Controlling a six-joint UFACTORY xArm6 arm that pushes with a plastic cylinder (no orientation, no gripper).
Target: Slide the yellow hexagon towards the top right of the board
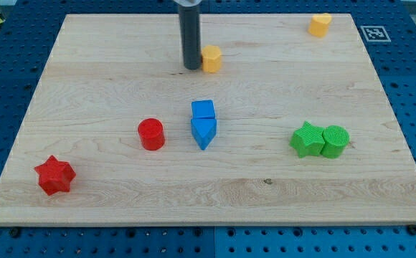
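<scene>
My tip (192, 67) beside yellow hexagon (211, 59)

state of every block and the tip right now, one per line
my tip: on the board, at the yellow hexagon's left
yellow hexagon: beside the tip
yellow heart: alone, top right
blue cube: touching blue triangle
red cylinder: alone
red star: alone
green star: touching green cylinder

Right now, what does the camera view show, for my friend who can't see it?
My tip sits just left of a yellow hexagon block near the wooden board's top. Another yellow block sits top right; red, blue and green blocks lie lower down.
</scene>
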